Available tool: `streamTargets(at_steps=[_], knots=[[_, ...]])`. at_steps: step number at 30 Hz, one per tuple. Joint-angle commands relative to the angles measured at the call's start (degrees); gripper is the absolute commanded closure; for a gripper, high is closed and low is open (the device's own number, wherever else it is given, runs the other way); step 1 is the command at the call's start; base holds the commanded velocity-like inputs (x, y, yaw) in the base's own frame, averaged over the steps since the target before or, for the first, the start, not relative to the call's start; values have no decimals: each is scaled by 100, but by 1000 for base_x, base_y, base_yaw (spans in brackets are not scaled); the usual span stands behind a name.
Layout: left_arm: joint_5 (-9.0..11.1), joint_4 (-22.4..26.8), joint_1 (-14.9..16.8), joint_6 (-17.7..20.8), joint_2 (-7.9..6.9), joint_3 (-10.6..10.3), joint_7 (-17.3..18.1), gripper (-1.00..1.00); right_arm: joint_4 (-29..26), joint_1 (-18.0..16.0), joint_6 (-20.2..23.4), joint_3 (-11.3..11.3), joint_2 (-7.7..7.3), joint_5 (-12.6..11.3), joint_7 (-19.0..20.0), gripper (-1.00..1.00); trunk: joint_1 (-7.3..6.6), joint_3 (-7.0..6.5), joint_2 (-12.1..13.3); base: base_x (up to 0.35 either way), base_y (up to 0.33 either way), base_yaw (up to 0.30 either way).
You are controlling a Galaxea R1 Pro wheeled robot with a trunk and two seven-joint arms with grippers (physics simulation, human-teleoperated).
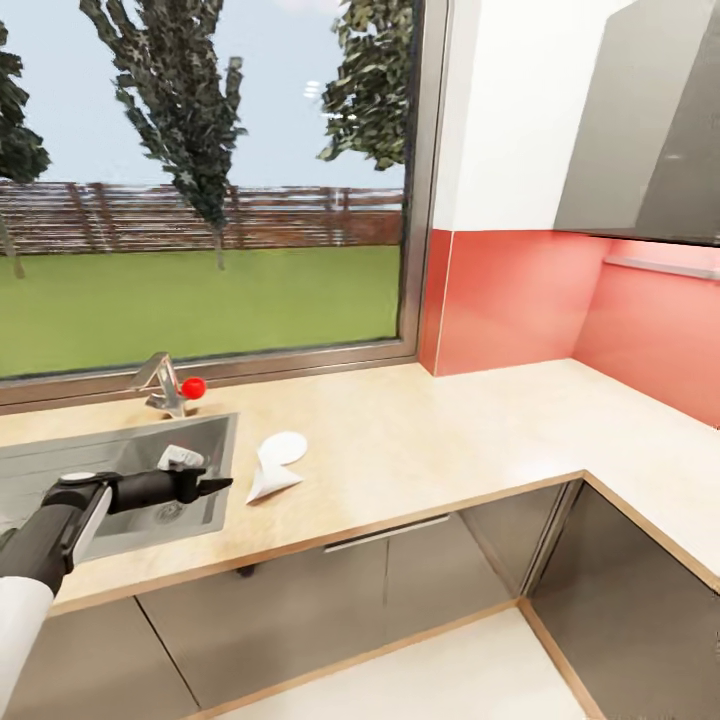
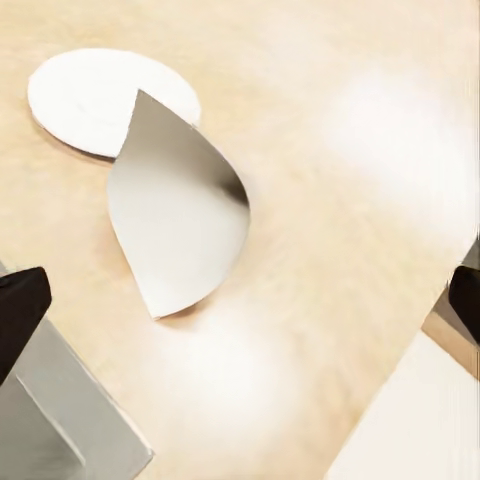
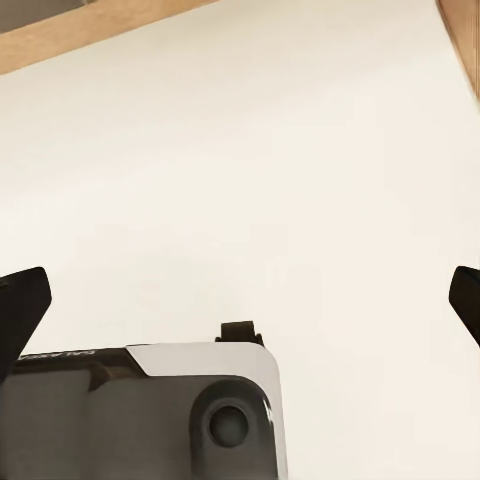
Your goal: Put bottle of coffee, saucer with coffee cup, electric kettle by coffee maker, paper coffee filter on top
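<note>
The white paper coffee filter (image 1: 270, 480) lies on its side on the light-wood kitchen countertop (image 1: 420, 440), just right of the steel sink (image 1: 60, 470). Its tip touches the flat white saucer (image 1: 286, 446) behind it. My left gripper (image 1: 215, 485) hovers over the sink's right edge, open and empty, pointing at the filter from a short way off. In the left wrist view the filter (image 2: 180, 210) and saucer (image 2: 90, 95) lie ahead of the open left gripper (image 2: 240, 300). My right gripper (image 3: 240, 300) is open and empty over pale floor. The coffee maker, bottle of coffee, coffee cup and electric kettle are out of view.
A faucet (image 1: 158, 385) with a red knob (image 1: 193, 387) stands behind the sink, below a large window. A small white part of my left gripper shows over the sink. A red wall panel (image 1: 520, 310) with a thin grey ledge (image 1: 660, 266) backs the counter's right corner.
</note>
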State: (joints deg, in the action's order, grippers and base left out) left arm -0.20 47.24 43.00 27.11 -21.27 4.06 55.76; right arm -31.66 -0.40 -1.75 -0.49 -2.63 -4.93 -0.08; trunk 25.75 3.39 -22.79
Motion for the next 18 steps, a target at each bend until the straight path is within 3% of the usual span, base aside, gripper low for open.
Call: streamTargets(at_steps=[1, 14, 18], knots=[[0, 5, 0, 49, 18, 10, 24, -100, 2, -4, -18, 5, -1, -52, -1, -100, 4, 13, -13, 0, 0, -203], [-7, -4, -11, 49, 58, 7, 22, -100, -1, -4, -24, 5, -1, -52, -1, -100, 4, 13, -13, 0, 0, -249], [-13, -4, -18, 49, 61, 7, 22, -100, 1, -4, -33, 12, -13, -45, -1, -100, 4, 13, -13, 0, 0, -86]])
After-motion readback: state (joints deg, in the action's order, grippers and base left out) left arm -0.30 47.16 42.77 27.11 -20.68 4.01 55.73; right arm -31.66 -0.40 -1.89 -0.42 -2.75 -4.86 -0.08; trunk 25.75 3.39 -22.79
